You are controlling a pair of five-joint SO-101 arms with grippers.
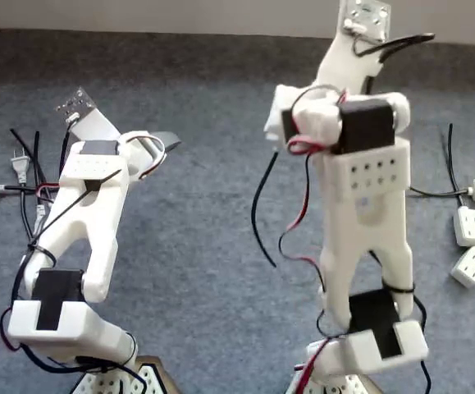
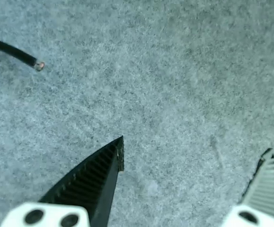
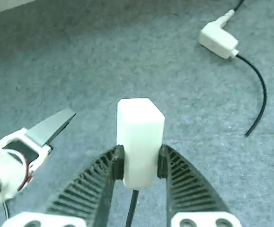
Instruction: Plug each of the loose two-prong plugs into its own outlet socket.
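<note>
We see R gripper [image 3: 140, 150] clamped on a white corded block [image 3: 140, 124], held above carpet [image 2: 174, 71]. L gripper [image 2: 195, 145] gapes wide over carpet. Sockets [image 1: 469, 226] lie beside R arm, plugs [image 1: 20, 167] beside L arm, well apart.

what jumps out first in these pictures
The right gripper is shut on a white block with a black cord, over the grey carpet. The left gripper hangs open over bare carpet. In the high view, three white sockets lie clustered at the carpet's right edge.
</note>
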